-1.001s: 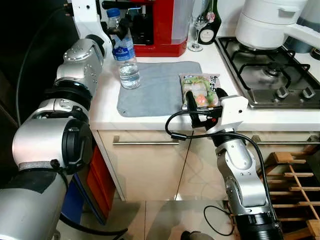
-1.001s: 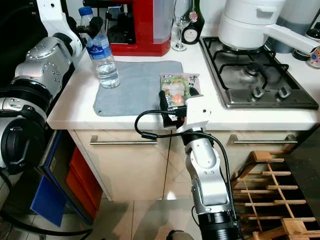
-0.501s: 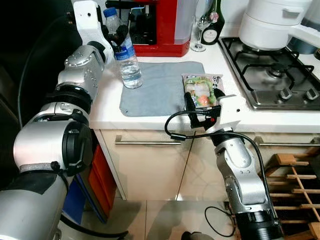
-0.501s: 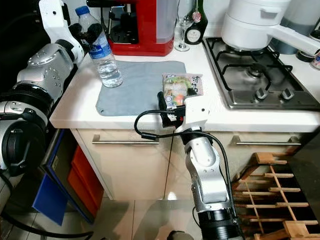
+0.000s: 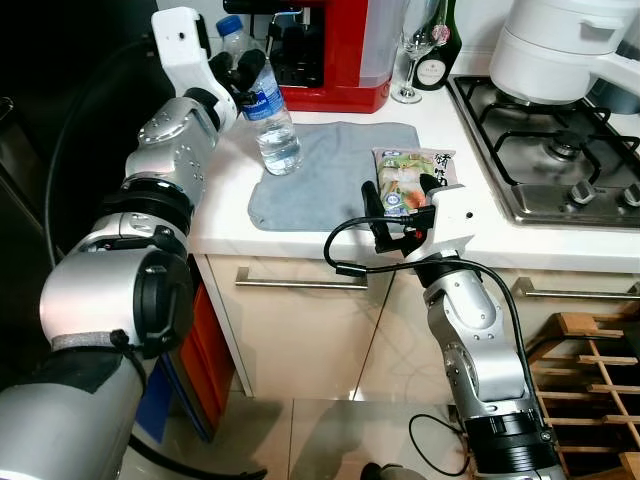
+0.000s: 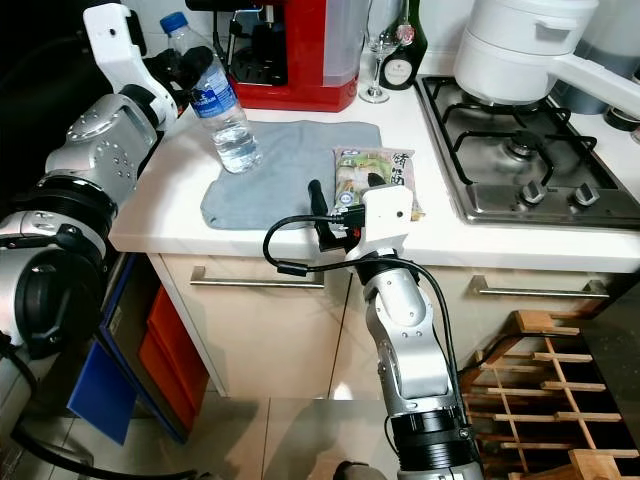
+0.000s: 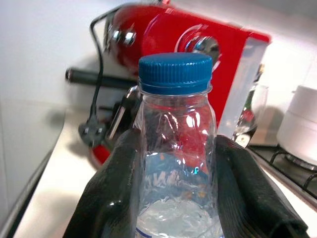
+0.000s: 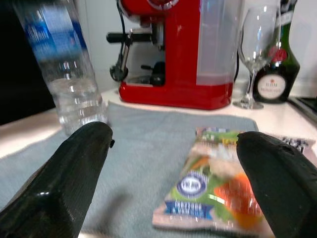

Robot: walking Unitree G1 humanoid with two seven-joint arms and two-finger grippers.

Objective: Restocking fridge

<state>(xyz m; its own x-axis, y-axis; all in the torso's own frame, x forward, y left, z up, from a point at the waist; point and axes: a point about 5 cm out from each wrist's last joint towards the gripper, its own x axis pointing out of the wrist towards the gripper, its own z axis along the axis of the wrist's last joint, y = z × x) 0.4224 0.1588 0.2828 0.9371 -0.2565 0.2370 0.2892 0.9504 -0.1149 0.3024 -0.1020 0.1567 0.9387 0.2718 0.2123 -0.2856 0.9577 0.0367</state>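
A clear water bottle [image 5: 276, 130] with a blue cap [image 7: 175, 73] stands tilted on the back left corner of the grey cloth [image 5: 320, 175]. My left gripper [image 5: 245, 70] is shut on its neck, and the black fingers [image 7: 111, 193] press both sides in the left wrist view. A packet of frozen vegetables [image 5: 410, 175] lies on the cloth's right edge. At the packet's near end, by the counter's front edge, my right gripper [image 5: 398, 205] is open. Its fingers [image 8: 69, 183] stand wide apart with the packet [image 8: 218, 188] ahead between them.
A red coffee machine [image 5: 330, 50], a wine glass [image 5: 408, 60] and a dark bottle [image 5: 435, 55] stand at the back of the white counter [image 5: 230, 190]. A gas hob [image 5: 560, 150] with a white pot [image 5: 560, 50] lies to the right. A wooden rack [image 5: 590, 350] stands below right.
The whole view has shifted a little to the right. The bottle leans more in my left gripper. My right gripper stays open at the packet's near end.
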